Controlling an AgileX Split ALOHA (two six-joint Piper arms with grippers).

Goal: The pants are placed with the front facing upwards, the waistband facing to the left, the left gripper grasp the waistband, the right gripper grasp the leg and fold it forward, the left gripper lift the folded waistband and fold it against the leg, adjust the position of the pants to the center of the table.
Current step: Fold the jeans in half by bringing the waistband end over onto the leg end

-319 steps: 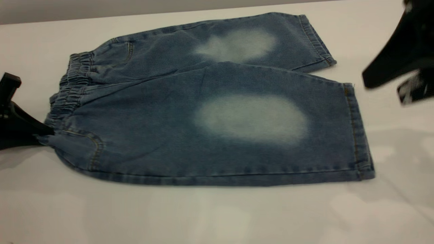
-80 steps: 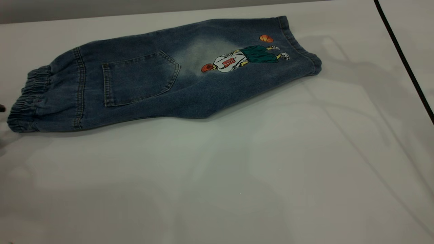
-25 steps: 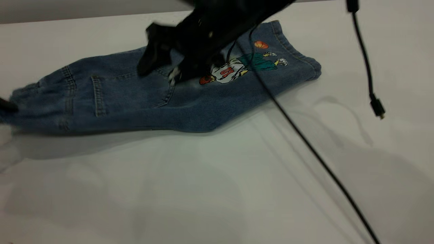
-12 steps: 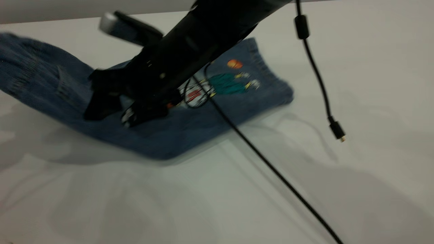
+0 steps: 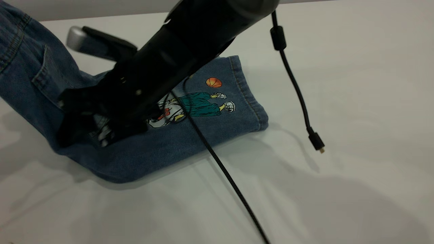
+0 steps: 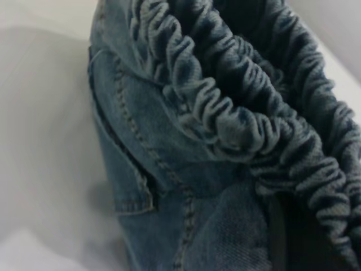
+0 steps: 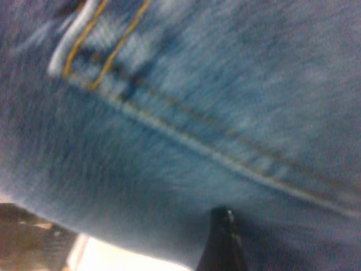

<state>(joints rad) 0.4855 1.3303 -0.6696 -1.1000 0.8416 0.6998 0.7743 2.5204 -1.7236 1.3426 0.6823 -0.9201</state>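
The pants [image 5: 210, 118] lie folded lengthwise on the table [image 5: 339, 67], back side up, with the cartoon print [image 5: 200, 105] showing on the leg [image 5: 247, 98]. Their waistband end rises off the table at the far left, back pocket [image 5: 47, 78] tilted up, and runs out of the exterior view. In the left wrist view the ruffled waistband [image 6: 225, 113] fills the picture, and my left gripper [image 6: 282, 243] is shut on it. My right gripper [image 5: 84, 135] reaches in from the top and presses on the pants' middle, fingers apart. One of its fingers [image 7: 223, 243] rests on denim [image 7: 169, 113].
A black cable [image 5: 295, 84] hangs from the right arm and ends in a loose plug [image 5: 317, 142] above the table. A second cable [image 5: 223, 173] crosses the leg and runs toward the near edge. Bare table lies right of and in front of the pants.
The waistband end has been lifted higher at the left. The leg has slid left and nearer. My right gripper has come down further left onto the pants' middle.
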